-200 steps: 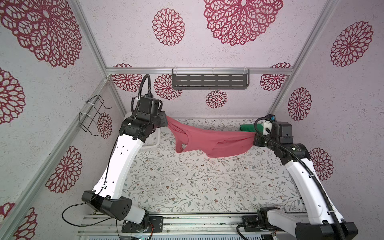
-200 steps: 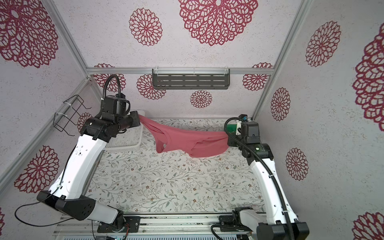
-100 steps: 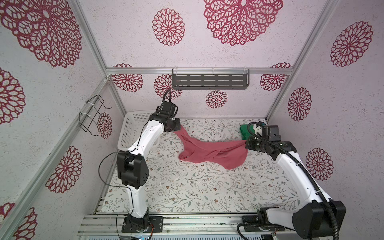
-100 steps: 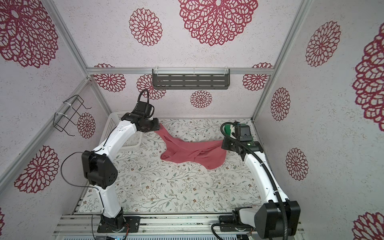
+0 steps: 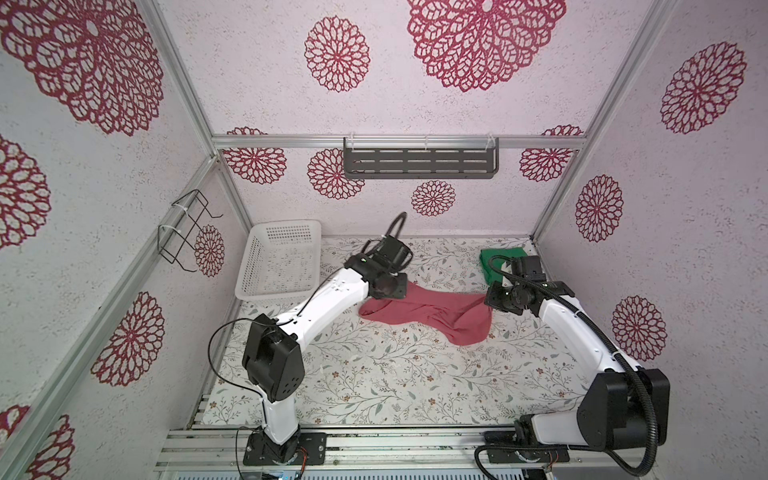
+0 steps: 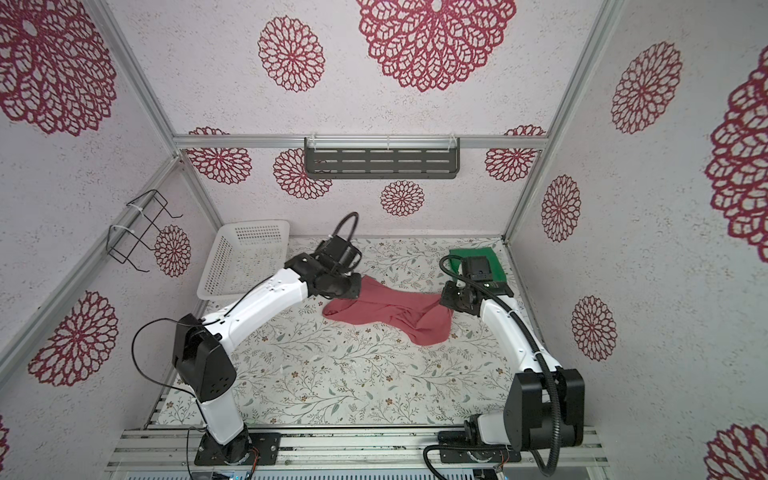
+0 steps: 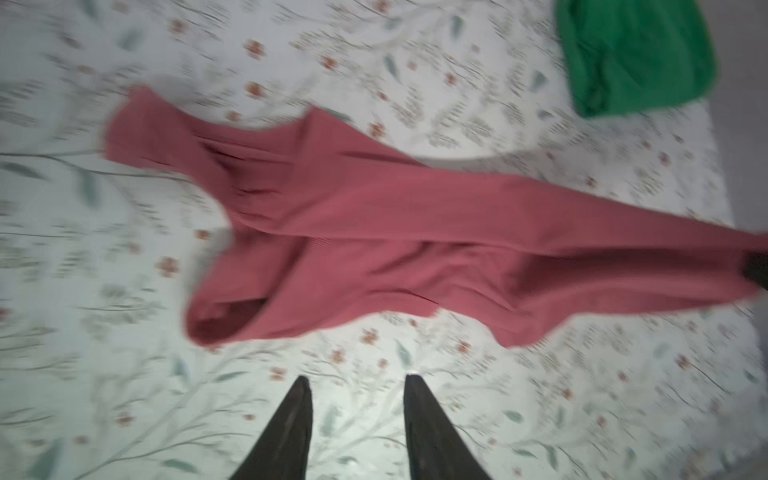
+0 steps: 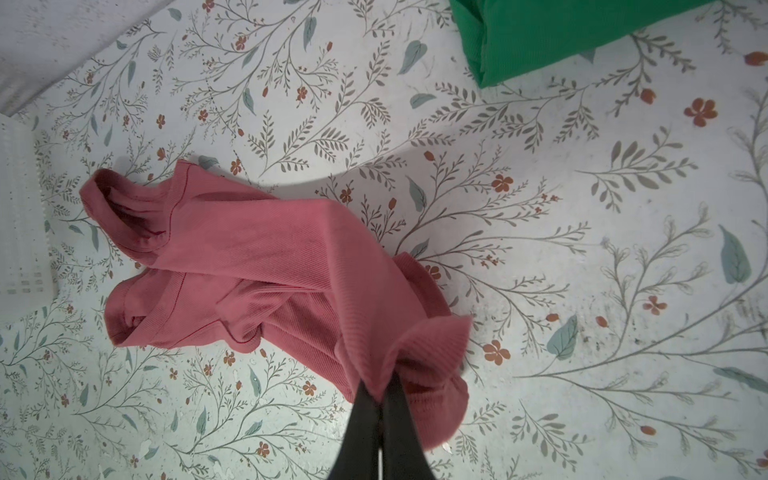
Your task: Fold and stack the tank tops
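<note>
- Item: pink tank top (image 5: 428, 311). It lies twisted and bunched on the floral table (image 5: 374, 374), one end just beside the basket (image 5: 249, 270) and the other trailing away from it.
- Material: fine ribbed knit, soft and limp, with banded, stitched openings at the basket-side end. Expect it to drape and roll rather than hold a crease.
- Item: green tank top (image 5: 505, 254). It is already a flat folded block, well apart from the basket at the opposite back corner. Same ribbed cloth.
- Right gripper (image 8: 380, 395): pressed together, pinching a gathered wad of the pink top at the end farthest from the basket.
- Left gripper (image 7: 358, 380): fingers spread and empty, above bare table just off the cloth's basket-side end.
- Step in hand, by my reading: spreading the pink top flat before any fold.
- Method: bring your left gripper down on one banded edge nearest the basket and catch a single layer. Then draw away from the right pinch until the twist comes out, and lower both ends together.
- Caution: the left wrist view is blurred, so confirm the layer before closing.
</note>
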Tool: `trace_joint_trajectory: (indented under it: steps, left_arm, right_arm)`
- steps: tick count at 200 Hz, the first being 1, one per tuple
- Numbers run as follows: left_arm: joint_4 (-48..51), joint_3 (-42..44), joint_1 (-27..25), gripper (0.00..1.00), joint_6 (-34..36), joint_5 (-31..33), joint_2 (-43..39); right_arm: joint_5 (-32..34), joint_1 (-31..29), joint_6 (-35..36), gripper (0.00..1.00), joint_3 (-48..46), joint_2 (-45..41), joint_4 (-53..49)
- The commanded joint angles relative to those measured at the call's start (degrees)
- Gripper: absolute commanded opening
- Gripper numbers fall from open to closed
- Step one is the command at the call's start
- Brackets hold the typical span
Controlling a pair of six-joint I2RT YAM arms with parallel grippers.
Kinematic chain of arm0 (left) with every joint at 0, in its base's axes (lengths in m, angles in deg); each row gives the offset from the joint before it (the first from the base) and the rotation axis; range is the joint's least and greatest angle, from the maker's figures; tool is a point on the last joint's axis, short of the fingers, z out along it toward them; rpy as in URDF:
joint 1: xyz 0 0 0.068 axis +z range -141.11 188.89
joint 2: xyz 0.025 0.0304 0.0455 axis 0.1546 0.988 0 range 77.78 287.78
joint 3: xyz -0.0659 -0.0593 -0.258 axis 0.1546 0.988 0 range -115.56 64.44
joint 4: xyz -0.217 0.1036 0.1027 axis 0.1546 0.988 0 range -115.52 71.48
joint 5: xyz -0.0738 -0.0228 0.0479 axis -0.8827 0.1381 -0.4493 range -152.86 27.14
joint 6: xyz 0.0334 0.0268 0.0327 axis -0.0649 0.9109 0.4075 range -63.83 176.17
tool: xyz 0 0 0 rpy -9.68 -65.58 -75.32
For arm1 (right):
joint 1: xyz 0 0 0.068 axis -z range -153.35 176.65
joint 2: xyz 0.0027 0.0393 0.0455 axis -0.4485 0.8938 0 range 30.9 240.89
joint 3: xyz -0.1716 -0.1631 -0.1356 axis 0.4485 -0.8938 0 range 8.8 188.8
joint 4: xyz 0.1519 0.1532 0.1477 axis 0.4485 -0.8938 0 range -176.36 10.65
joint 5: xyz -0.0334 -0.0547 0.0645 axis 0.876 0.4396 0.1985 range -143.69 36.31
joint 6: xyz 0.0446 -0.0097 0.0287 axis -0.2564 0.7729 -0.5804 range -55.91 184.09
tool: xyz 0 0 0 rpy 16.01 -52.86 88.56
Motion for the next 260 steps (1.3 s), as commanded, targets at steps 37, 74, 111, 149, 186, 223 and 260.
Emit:
trace_joint_trajectory:
  steps: [37, 74, 111, 149, 186, 223, 260]
  left_arm:
    - [-3.45, -5.39, -1.91, 0.61, -5.78, -4.5, 16.85]
    - [-0.43, -10.99, -1.4, 0.33, -3.93, -3.47, 23.73]
    - [6.05, -14.82, -0.88, 0.0, 0.02, 2.66, 18.57]
    - [11.92, -13.12, 1.85, 0.0, 5.01, 7.91, 5.81]
    - [11.39, -6.93, 6.87, 0.0, 6.31, 10.32, -4.89]
    - [6.97, -7.36, 2.51, 0.21, 5.42, 4.43, 0.74]
    - [1.53, -12.06, -1.27, 0.47, 2.85, -1.36, 14.14]
  right_arm:
    - [-1.25, 0.44, -0.86, 0.01, -2.63, -3.18, 3.45]
    - [-1.52, 0.5, -0.79, 0.01, -4.26, -4.89, 3.81]
    - [-1.03, 1.46, 0.11, 0.0, -4.29, -4.78, 2.58]
    - [-2.13, 3.16, 0.28, 0.0, -3.7, -4.63, 2.66]
    - [-3.05, 3.37, 0.3, 0.0, -2.49, -4.65, 2.93]
    - [-3.62, 3.35, -0.33, 0.0, -2.42, -4.59, 2.75]
    - [-3.67, 3.35, -0.88, 0.01, -3.76, -5.5, 2.93]
